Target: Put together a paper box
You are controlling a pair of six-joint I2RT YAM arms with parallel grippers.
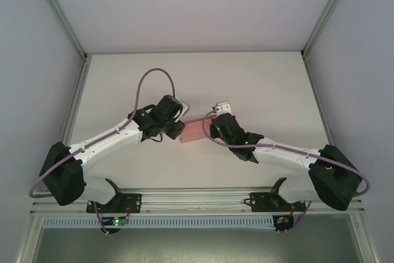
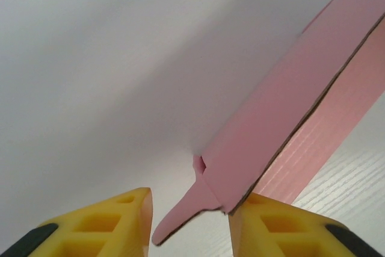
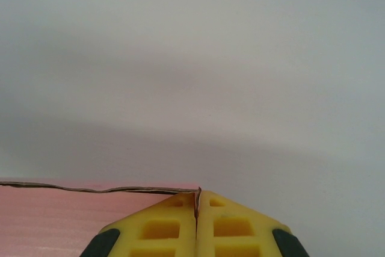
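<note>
You see the pink paper box [image 1: 192, 131] at the middle of the table [image 1: 258, 84], between the two arms. Your right gripper [image 3: 197, 195] is closed and pinches the edge of the card. Your left gripper [image 2: 189, 201] has its fingers apart, with one small end of the box between them.

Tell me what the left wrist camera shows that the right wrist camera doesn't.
Left wrist: the left gripper is open, with a rounded tab of the paper box between its fingers and the box's folded side rising beyond. Right wrist: the right gripper is pinched shut on the box's flat edge. Both: pink card and yellow fingers.
</note>
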